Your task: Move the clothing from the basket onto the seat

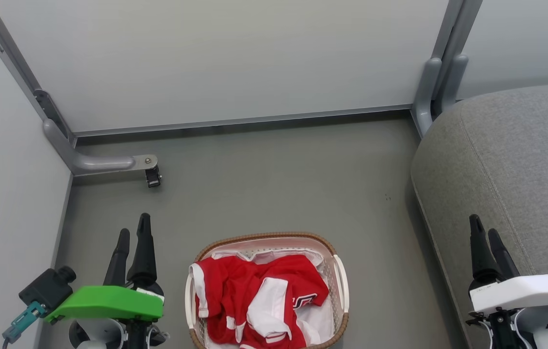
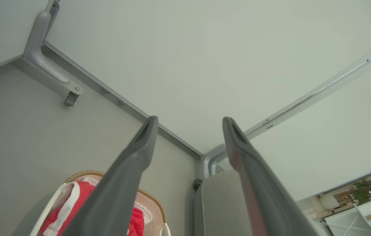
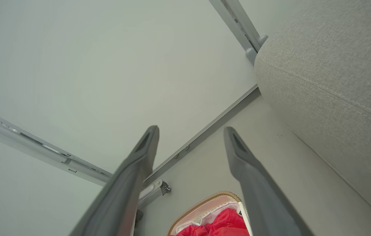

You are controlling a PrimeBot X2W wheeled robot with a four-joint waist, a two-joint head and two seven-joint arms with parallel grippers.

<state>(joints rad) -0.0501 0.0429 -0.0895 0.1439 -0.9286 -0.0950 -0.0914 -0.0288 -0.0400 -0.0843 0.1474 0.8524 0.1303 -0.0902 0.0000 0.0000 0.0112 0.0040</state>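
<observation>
The clothing, red with white panels and stripes and some lettering, lies crumpled in the basket, a small oval one with a brown woven rim, on the floor at the bottom middle of the head view. The seat, a large grey cushion, stands to the right. My left gripper hangs open to the left of the basket, holding nothing. My right gripper is open over the seat's front edge, also holding nothing. The left wrist view catches the clothing, the basket and the seat; the right wrist view the clothing, the basket and the seat.
Pale partition walls close off the back and left. A grey partition foot with a small caster juts onto the floor at the back left. Another grey post stands at the back beside the seat. Grey floor lies between basket and wall.
</observation>
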